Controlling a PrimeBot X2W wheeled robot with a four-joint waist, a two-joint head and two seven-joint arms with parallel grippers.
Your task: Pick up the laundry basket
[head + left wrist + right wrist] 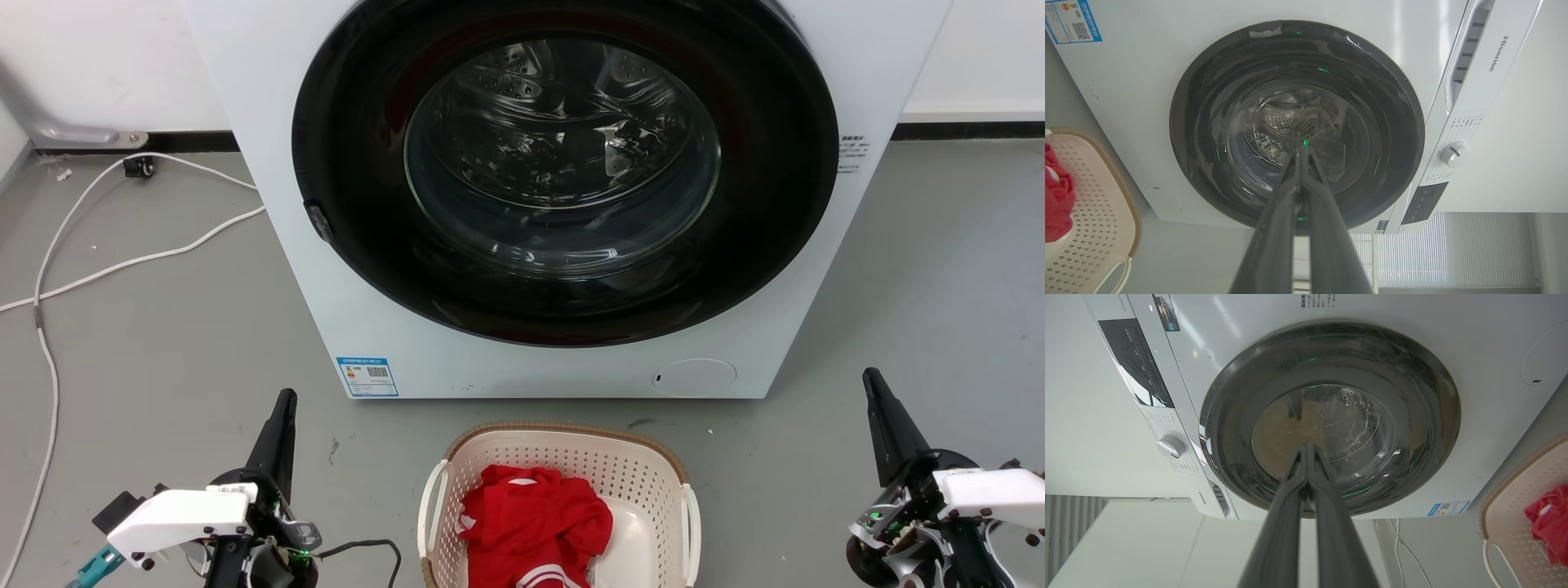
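Sitting at the bottom centre of the head view, the basket [571, 457] is cut off by the lower edge, so its near end is unseen. A red cloth [535, 523] lies inside, cropped too. The washer [326, 286] stands just behind, its top out of frame. The left gripper [286, 402] at lower left and the right gripper [872, 382] at lower right are both clenched on nothing, well apart from the basket. Each wrist view catches a slice of the basket at its side edge.

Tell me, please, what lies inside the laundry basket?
A crumpled red garment with white stripes lies in the laundry basket. Bare bottom shows beside it. Anything under the cloth is covered.
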